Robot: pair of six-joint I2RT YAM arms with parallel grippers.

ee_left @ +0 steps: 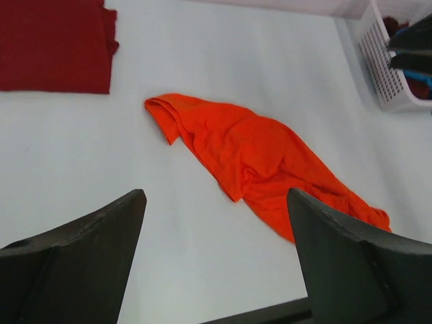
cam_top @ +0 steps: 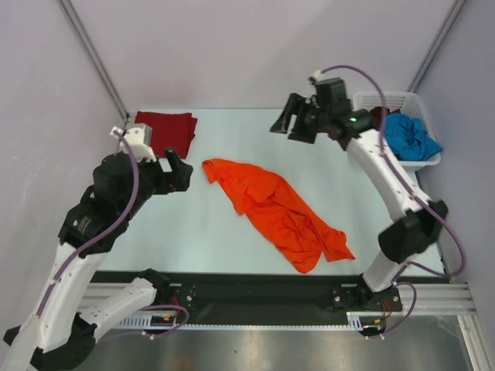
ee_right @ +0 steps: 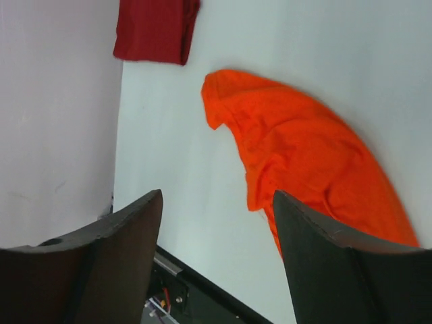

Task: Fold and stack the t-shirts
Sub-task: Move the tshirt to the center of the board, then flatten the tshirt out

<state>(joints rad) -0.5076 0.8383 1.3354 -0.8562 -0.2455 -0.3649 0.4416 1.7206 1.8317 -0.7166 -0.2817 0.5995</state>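
Note:
A bright orange t-shirt [cam_top: 277, 210] lies crumpled in a diagonal strip across the middle of the table; it also shows in the left wrist view [ee_left: 256, 155] and the right wrist view [ee_right: 304, 148]. A dark red t-shirt [cam_top: 166, 130] lies folded at the far left corner, also in the left wrist view [ee_left: 54, 44] and the right wrist view [ee_right: 155, 30]. A blue t-shirt [cam_top: 410, 137] sits in the white basket [cam_top: 394, 99], with a dark maroon cloth [cam_top: 380, 113] beside it. My left gripper [cam_top: 179, 171] is open and empty, held left of the orange shirt. My right gripper [cam_top: 288, 122] is open and empty, held above the table's far side.
The white lattice basket stands at the far right corner and shows in the left wrist view [ee_left: 385, 74]. Grey walls close the table on the left, back and right. A black rail [cam_top: 263, 287] runs along the near edge.

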